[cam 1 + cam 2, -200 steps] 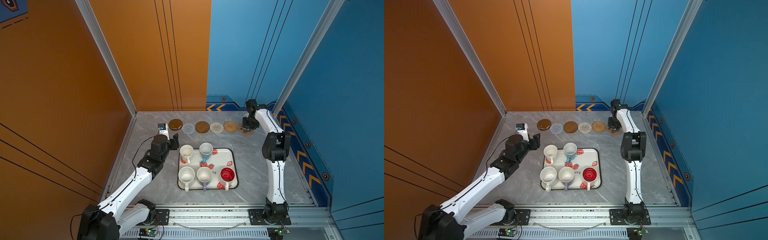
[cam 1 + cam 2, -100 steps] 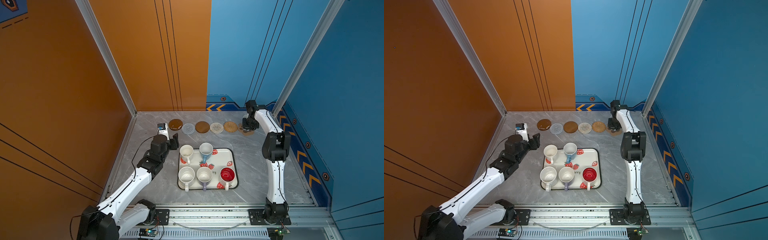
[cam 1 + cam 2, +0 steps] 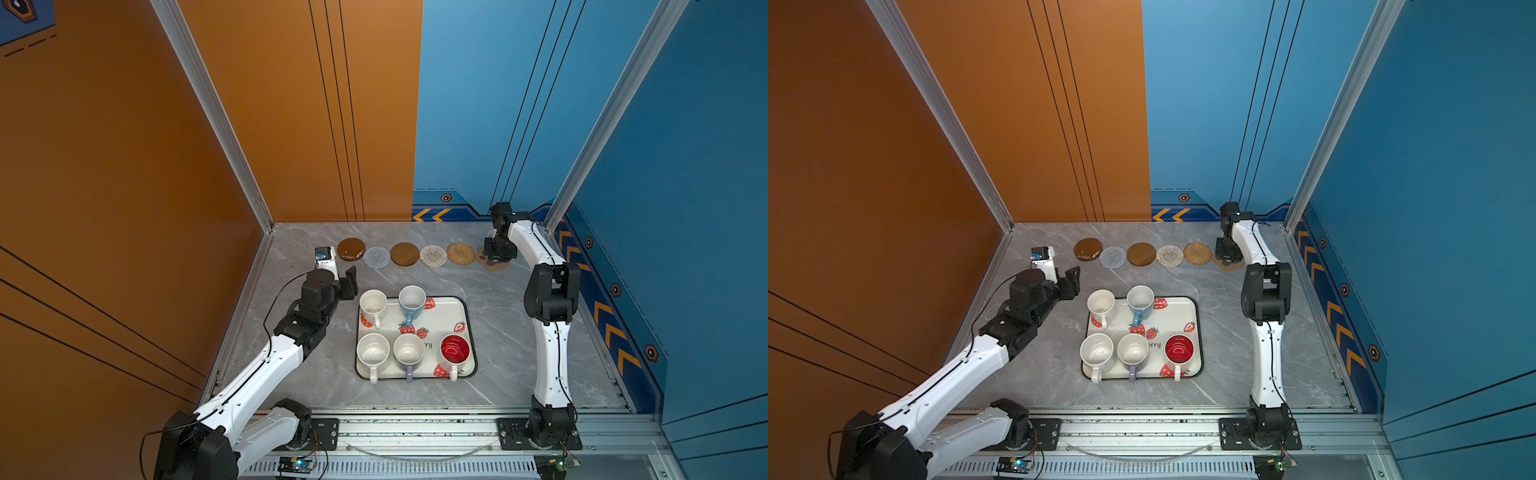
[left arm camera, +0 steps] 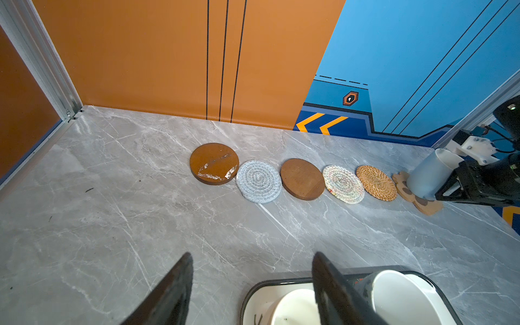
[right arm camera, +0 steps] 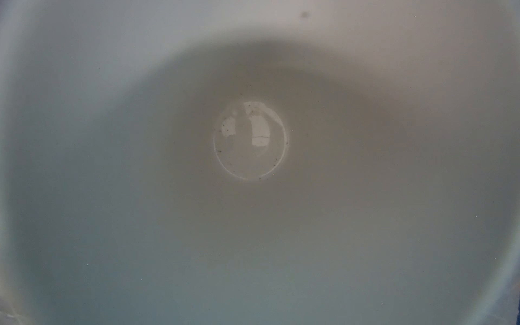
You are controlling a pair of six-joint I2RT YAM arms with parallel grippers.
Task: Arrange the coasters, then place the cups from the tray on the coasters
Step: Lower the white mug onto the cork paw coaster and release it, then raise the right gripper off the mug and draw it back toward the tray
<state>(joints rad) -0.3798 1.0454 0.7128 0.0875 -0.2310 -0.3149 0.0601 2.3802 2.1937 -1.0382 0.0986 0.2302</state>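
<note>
Five cups point(image 3: 1133, 351) on tray point(image 3: 1179, 320), coasters point(image 3: 1141, 254) behind

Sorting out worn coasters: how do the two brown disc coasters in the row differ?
The end brown disc carries whitish scuff marks; the inner brown disc looks clean. The end brown disc has one neighbour, the grey spiral coaster; the inner brown disc lies between that and the cream spiral coaster. Both are round, flat on the table and bear no cup.

A grey marble tabletop point(image 3: 519, 374) fills the floor. At twelve o'clock an orange wall point(image 3: 291, 124) meets a blue wall point(image 3: 478, 104), with yellow chevrons point(image 4: 309, 120) at its foot. A metal rail point(image 3: 415, 428) runs along six o'clock, with a small circuit board point(image 3: 296, 462) toward seven.
</note>
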